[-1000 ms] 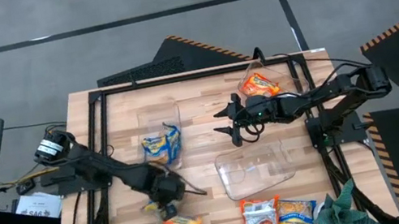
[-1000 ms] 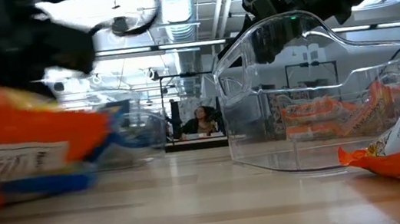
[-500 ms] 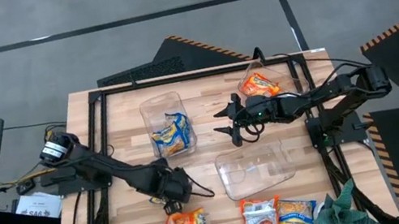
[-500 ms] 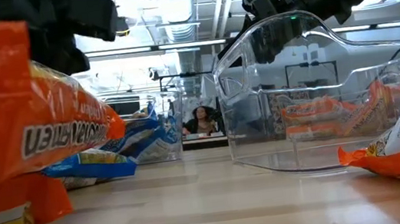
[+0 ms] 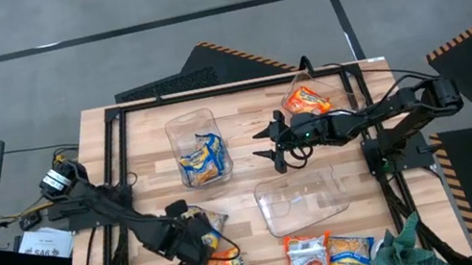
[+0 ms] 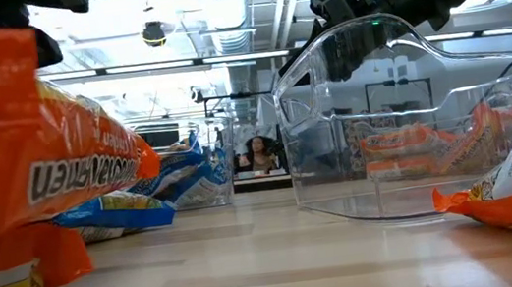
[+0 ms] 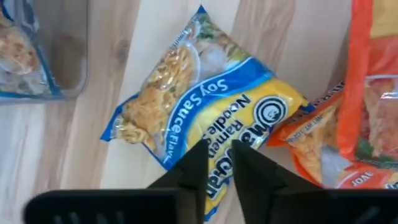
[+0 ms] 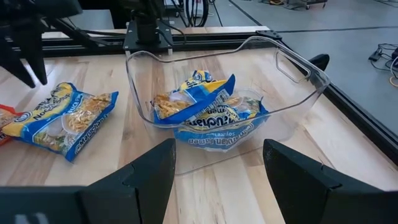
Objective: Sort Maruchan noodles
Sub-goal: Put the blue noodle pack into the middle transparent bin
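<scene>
One yellow-and-blue noodle packet (image 7: 205,127) lies flat on the wooden table (image 5: 234,118), glossy and crinkled, just under the tips of my left claw (image 7: 217,155). The claw's fingers are parted only a crack and grip nothing. An orange-red packet (image 7: 373,93) touches the yellow one's far corner, so that side is crowded. Near the other side stands a clear plastic bin (image 5: 194,125) with rounded corners, holding more yellow-and-blue packets (image 8: 205,106).

My right claw (image 5: 269,143) hovers beside that bin, spread wide and holding nothing. Behind it a second clear bin (image 5: 330,87) holds an orange packet (image 5: 306,99). A third bin (image 5: 304,196) sits nearer the front edge, with two more packets (image 5: 330,252) and a green cloth (image 5: 398,250) beyond it.
</scene>
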